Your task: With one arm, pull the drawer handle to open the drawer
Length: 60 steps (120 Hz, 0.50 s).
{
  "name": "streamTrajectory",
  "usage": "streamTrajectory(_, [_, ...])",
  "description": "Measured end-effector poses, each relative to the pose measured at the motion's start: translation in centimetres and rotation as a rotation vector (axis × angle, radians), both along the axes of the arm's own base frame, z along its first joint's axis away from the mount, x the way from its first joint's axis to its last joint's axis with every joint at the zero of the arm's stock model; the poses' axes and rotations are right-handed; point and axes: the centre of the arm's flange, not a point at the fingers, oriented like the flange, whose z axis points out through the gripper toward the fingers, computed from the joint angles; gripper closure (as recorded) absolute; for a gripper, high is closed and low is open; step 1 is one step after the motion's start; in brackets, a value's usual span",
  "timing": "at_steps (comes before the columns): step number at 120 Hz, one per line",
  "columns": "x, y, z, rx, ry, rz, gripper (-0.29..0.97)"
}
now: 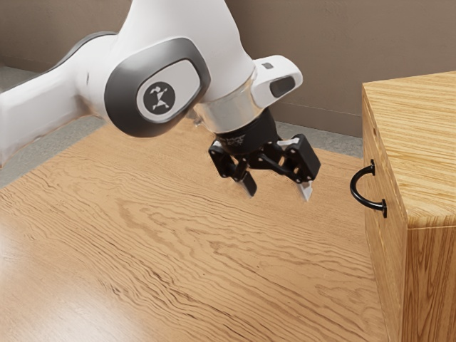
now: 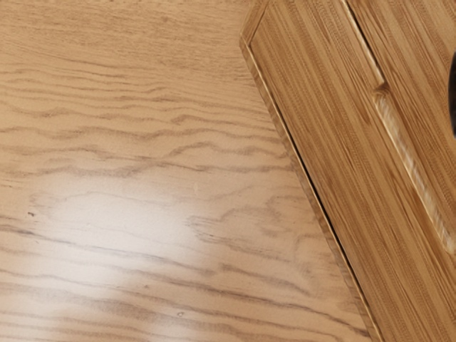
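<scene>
Exterior view has my claw [image 1: 278, 192] hanging wide open and empty over the table [image 1: 142, 249], with the black drawer handle [image 1: 353, 189] near but apart ahead of its fingertips, a thin, stiff, probably slick loop I judge best pinched at mid-arc and pulled straight.

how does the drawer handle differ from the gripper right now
The drawer handle is a thin curved loop, while the gripper is a chunky block with two jaws standing apart and nothing between them. The handle is fixed to the cabinet front. The gripper hangs above the table, apart from the handle and on the exterior view's left of it. The handle is all black, but the gripper's jaws have pale tips. Both are mostly black.
</scene>
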Motion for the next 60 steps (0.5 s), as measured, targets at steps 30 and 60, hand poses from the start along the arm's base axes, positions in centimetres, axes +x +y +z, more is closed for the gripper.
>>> streamTrajectory(30, [0.7,0.4,-0.4,-0.004,0.027,0.047,0.0])
streamTrajectory(60, [1.2,-3.5,-0.2,-0.033,0.011,0.008,0.0])
